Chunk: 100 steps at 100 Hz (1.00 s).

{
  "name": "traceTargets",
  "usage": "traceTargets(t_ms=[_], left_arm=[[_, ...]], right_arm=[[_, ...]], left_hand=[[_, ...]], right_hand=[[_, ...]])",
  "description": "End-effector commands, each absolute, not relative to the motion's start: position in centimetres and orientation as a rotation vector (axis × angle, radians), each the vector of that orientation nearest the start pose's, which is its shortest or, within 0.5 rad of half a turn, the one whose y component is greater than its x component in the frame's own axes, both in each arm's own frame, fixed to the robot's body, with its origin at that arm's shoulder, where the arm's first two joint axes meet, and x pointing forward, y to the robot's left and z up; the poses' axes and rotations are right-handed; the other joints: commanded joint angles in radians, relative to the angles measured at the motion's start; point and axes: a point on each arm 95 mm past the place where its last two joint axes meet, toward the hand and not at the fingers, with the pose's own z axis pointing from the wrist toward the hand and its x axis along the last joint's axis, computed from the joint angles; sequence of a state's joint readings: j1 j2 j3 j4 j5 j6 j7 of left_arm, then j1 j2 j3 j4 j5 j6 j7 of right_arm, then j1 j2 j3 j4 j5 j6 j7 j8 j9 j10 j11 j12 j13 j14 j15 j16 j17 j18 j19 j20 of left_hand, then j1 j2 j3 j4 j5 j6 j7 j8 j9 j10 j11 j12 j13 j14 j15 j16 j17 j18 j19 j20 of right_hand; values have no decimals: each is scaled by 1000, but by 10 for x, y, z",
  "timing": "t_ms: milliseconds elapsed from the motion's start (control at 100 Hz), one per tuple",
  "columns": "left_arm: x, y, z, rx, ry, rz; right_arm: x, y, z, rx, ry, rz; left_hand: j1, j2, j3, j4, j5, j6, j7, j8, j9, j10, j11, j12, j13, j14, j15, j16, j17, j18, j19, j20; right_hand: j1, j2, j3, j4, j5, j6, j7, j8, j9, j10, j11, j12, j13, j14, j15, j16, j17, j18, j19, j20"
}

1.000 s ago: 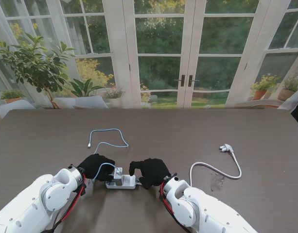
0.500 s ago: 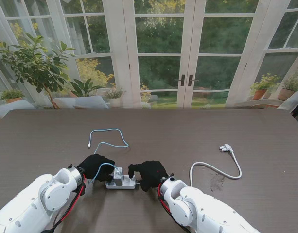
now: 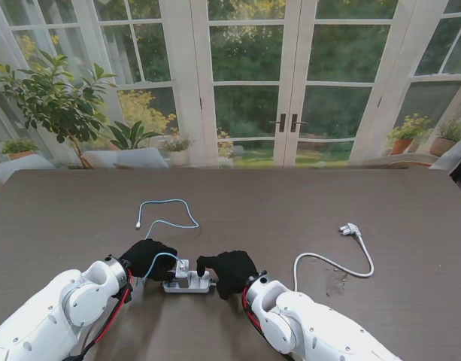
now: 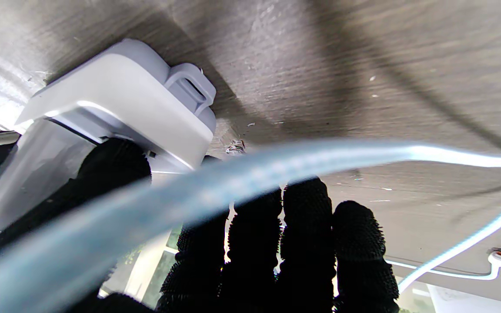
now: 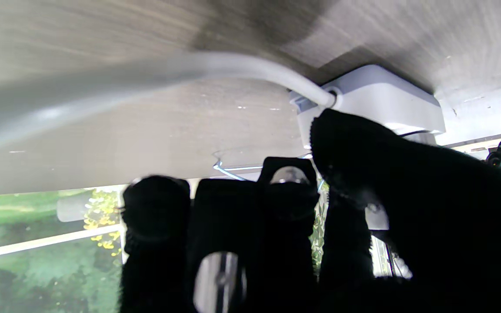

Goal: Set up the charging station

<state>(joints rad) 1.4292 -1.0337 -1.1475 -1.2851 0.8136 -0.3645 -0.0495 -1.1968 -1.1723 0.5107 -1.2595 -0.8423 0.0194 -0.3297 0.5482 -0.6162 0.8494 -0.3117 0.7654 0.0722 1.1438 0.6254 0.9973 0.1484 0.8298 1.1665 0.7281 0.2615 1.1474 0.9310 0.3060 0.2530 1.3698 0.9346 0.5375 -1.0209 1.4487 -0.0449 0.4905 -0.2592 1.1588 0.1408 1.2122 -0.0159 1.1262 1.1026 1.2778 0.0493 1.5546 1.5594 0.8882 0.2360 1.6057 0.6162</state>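
The power strip (image 3: 188, 285) sat on the counter (image 3: 290, 210) between both hands. The right robot hand (image 3: 228, 271) had crept closer, fingers curled against its end; the left robot hand (image 3: 147, 257) pinched the charger (image 3: 182, 271), apparently seating it.

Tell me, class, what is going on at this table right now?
Both robot hands work at a white power strip near the table's front edge. The left robot hand is at the charger plugged into it, where the blue cable starts. The right robot hand steadies the strip's other end. The strip's own plug lies loose.
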Motion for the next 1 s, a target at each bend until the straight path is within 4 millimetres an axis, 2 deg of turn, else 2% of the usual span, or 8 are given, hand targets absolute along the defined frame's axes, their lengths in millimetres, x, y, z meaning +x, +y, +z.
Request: traceTargets(t_ms=[0, 210, 360, 540, 990], left_arm=[[399, 47, -416, -1393, 1887, -1476], [399, 47, -416, -1398, 1887, -1476], [399, 47, -416, -1400, 1887, -1477], [399, 47, -416, -1400, 1888, -1480], [399, 47, -416, -1401, 1882, -1482]], right_arm=[[381, 162, -395, 967, 1793, 1736], [378, 167, -396, 948, 1814, 1710], [378, 169, -394, 937, 1818, 1694], [378, 169, -392, 931, 1835, 1680], [375, 166, -402, 918, 1908, 1603]], left_hand=[[191, -119, -46, 69, 16, -8, 20, -4, 9, 10, 16, 7, -1, 16, 5, 12, -18, 8, 18, 12], [192, -117, -46, 69, 20, -8, 22, -5, 14, 10, 19, 8, 4, 16, 8, 13, -15, 8, 19, 13], [192, -117, -46, 69, 22, -7, 23, -6, 15, 11, 21, 10, 5, 17, 10, 14, -14, 10, 20, 14], [191, -116, -47, 69, 23, -8, 24, -6, 17, 10, 22, 11, 7, 18, 11, 14, -12, 11, 21, 14], [187, -111, -51, 68, 24, -8, 24, -7, 18, 11, 22, 12, 7, 18, 12, 15, -12, 11, 21, 15]], right_hand=[[37, -65, 121, 33, -32, -24, -764, -16, -11, -24, 40, 11, 35, -24, 52, -682, -6, -27, 97, 14], [15, -72, 121, 75, -31, -16, -791, -31, -21, -32, 46, 12, 36, -42, 49, -686, -6, -38, 98, 15], [14, -73, 121, 82, -29, -20, -801, -36, -26, -32, 49, 12, 36, -45, 49, -686, -5, -43, 97, 14], [5, -64, 121, 69, -12, -22, -795, -34, -28, -30, 52, 13, 36, -43, 50, -686, -5, -46, 99, 15], [-26, -39, 121, 40, 8, 12, -780, -25, -22, -34, 55, 26, 36, -46, 58, -683, -3, -62, 107, 16]])
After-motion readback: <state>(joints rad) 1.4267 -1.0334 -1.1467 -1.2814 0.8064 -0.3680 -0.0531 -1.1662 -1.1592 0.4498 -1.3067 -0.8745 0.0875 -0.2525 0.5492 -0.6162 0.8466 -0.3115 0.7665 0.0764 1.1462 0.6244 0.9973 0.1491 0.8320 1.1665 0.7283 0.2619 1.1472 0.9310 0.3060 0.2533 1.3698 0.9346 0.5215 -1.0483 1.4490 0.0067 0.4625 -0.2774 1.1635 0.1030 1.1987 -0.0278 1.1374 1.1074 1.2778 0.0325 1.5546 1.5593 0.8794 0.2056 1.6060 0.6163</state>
